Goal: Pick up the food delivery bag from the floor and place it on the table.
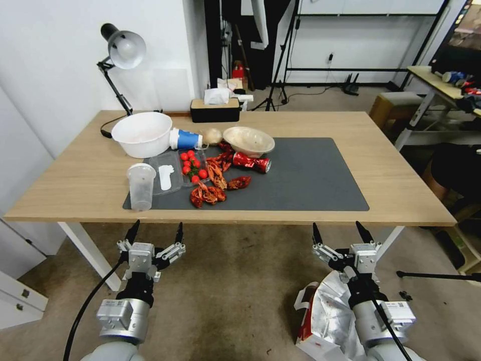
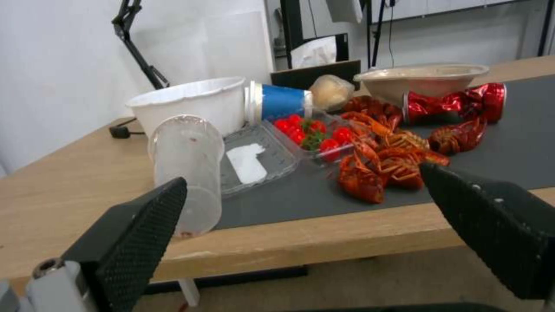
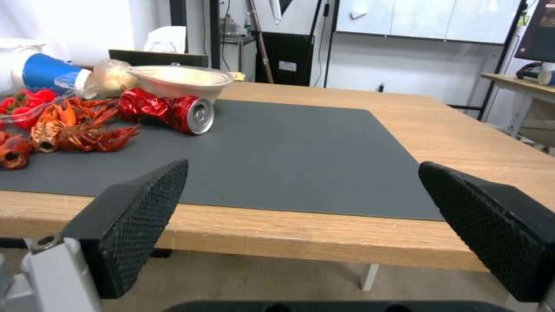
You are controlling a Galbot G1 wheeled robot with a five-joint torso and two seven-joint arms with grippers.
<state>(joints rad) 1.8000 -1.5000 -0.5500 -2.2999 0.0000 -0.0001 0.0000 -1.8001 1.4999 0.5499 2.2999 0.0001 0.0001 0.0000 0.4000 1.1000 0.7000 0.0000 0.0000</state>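
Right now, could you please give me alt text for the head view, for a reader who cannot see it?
The food delivery bag lies on the floor under the open right gripper. The open left gripper hangs before the table, which holds crayfish, bowls and cups.

Light-wood table [image 1: 350,125] bearing dark grey mat [image 1: 310,175]; bag [image 1: 325,311] on floor [image 1: 230,291]

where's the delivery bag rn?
Head view: the food delivery bag is on the floor at the robot's right, short of the table edge and partly hidden under the open right gripper.
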